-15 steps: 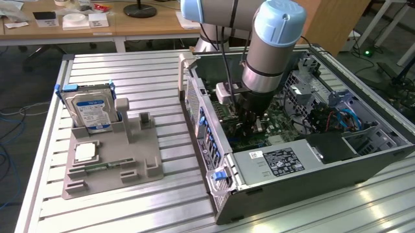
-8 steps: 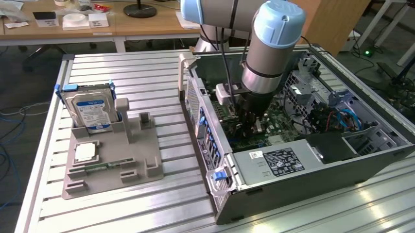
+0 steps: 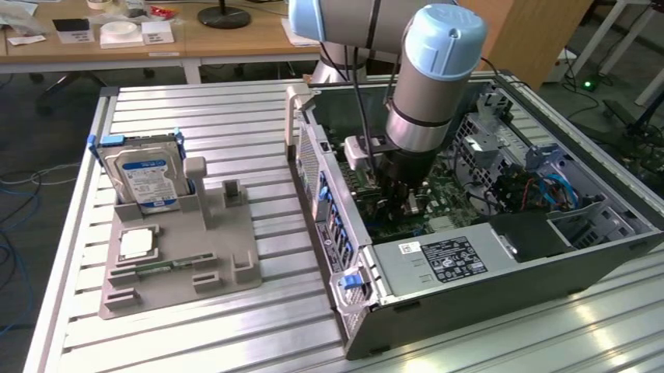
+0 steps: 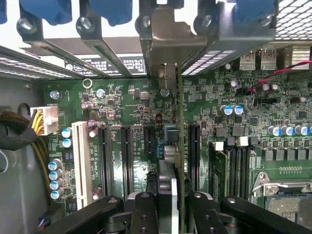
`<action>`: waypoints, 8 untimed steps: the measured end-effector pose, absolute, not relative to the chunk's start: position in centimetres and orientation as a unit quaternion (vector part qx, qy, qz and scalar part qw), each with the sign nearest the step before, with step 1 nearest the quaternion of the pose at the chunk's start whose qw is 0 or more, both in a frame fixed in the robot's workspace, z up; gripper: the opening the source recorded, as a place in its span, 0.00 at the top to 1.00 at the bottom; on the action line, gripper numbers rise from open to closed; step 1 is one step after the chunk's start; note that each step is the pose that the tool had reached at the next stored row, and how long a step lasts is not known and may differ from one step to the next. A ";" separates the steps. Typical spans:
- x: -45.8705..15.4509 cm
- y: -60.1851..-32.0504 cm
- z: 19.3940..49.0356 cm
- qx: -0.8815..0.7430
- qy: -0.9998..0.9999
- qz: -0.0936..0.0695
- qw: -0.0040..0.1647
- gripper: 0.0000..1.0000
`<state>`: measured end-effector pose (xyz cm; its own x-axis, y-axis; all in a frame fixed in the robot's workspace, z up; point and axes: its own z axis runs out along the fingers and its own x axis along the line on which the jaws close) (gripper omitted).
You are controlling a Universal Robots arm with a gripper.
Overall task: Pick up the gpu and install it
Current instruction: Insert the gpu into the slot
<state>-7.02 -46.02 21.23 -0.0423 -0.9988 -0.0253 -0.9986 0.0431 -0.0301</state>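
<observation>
Inside the case [image 3: 581,256], slim edge-on gpu [image 4: 179,146], pincer-held [image 4: 168,200]

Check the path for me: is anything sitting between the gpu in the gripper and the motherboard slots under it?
Nothing visible blocks it. The gripper holds the gpu edge-on over the motherboard, between the long black slots, and its metal bracket sits at the rear slot covers.

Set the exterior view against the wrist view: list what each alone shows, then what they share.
Exterior view alone: the hard drive standing in the grey holder beside the open computer case, on the slatted table.
Wrist view alone: the gpu edge-on, clamped in the pincer, among the black slots.
Both: the green motherboard.
</observation>
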 end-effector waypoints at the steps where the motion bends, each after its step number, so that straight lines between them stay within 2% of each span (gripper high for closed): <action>1: -7.0 -46.0 21.1 -0.692 0.722 -0.002 0.019 0.72; 8: -7.1 -46.0 21.0 -0.692 0.722 -0.002 0.020 0.72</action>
<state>-7.07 -46.01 20.98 -0.0423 -0.9988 -0.0260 -0.9986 0.0431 -0.0304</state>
